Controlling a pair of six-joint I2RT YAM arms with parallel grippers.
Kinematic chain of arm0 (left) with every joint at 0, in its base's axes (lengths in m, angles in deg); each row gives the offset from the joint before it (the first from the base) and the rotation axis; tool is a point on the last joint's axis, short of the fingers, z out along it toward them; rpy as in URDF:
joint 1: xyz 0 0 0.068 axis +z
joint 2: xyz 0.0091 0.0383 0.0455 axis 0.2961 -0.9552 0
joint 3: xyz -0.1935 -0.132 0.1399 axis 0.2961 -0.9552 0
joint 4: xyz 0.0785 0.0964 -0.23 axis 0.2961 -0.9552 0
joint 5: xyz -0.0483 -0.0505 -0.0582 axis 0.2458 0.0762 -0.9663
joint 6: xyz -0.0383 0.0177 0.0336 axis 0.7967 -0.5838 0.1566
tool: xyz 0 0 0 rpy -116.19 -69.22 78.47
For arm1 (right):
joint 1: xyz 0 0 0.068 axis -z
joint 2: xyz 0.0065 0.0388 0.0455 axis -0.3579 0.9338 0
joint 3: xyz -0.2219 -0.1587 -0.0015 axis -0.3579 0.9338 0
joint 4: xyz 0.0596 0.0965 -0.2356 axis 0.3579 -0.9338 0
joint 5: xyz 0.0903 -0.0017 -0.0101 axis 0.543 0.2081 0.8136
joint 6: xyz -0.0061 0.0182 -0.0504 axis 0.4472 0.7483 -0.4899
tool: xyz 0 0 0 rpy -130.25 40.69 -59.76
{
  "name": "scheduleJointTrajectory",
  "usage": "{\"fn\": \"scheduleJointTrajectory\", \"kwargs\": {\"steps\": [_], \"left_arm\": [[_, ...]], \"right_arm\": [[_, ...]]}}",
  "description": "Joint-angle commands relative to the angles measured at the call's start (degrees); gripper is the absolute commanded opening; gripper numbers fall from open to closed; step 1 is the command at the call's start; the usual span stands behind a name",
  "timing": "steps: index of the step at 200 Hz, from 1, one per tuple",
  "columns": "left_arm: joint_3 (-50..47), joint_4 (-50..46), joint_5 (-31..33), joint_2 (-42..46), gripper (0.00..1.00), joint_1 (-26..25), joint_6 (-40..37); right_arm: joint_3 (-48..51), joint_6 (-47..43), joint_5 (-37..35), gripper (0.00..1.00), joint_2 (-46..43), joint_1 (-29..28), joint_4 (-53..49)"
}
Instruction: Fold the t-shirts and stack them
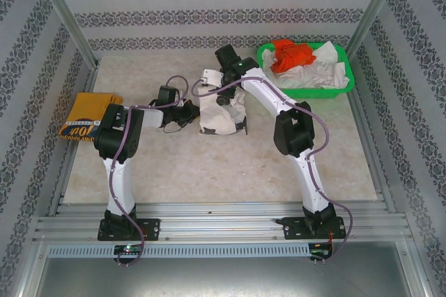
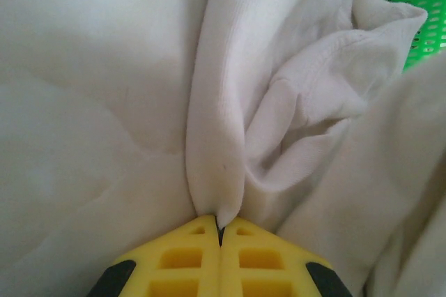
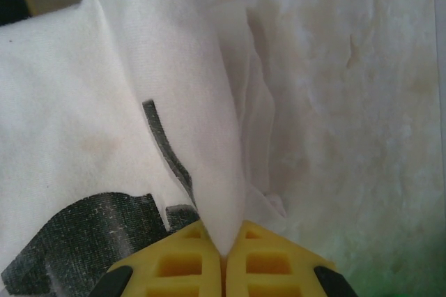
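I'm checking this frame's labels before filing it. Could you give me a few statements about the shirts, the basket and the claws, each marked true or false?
1. The left claw and the right claw are each shut on the cream-white t-shirt. True.
2. The mustard-yellow t-shirt lies in the green basket. False: it lies at the left edge of the table, far from the basket.
3. An orange-red shirt sits in the green basket. True.
4. The cream-white t-shirt lies flat and neatly folded. False: it is bunched up mid-table, with a fold pinched in each claw.
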Motion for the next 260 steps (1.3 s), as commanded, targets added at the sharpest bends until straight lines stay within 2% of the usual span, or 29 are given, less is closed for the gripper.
{"fn": "scheduleJointTrajectory", "kwargs": {"steps": [1,37,145,168,178,190,207,216,231,260], "left_arm": [[-3.36,-6.18,3.56,-4.89,0.00,-0.14,-0.40],[-3.66,-5.73,3.43,-4.76,0.00,-0.17,-0.57],[-3.70,-5.22,2.89,-4.95,0.00,-0.07,-0.85],[-3.95,-5.21,2.87,-4.95,0.00,-0.07,-0.92],[-3.96,-5.17,2.97,-4.93,0.00,0.06,-0.93],[-4.18,-5.19,3.10,-4.67,0.00,-0.01,-0.84],[-4.82,-4.72,3.20,-4.34,0.01,0.15,-0.90],[-5.29,-4.31,3.40,-4.10,0.04,0.20,-0.70],[-6.25,-3.06,3.51,-3.80,0.10,0.40,-0.19],[-9.00,0.83,3.51,-1.99,0.22,0.81,1.37]], "right_arm": [[-1.78,2.99,-1.01,0.00,1.64,0.85,3.74],[-2.11,4.53,1.76,0.00,2.51,1.05,5.71],[-5.42,5.70,2.24,0.00,8.07,1.57,6.29],[-5.27,5.91,2.41,0.13,7.86,1.49,7.53],[-4.84,6.07,2.21,0.22,7.27,1.42,8.44],[-3.16,6.87,1.43,0.37,5.76,1.40,10.92],[1.77,9.86,0.21,0.67,2.28,1.38,17.45],[4.16,11.97,0.06,0.76,0.37,1.55,20.35],[8.50,17.36,-0.44,0.84,-3.34,1.82,25.19],[19.16,31.32,-5.81,0.89,-11.01,2.51,34.36]]}}
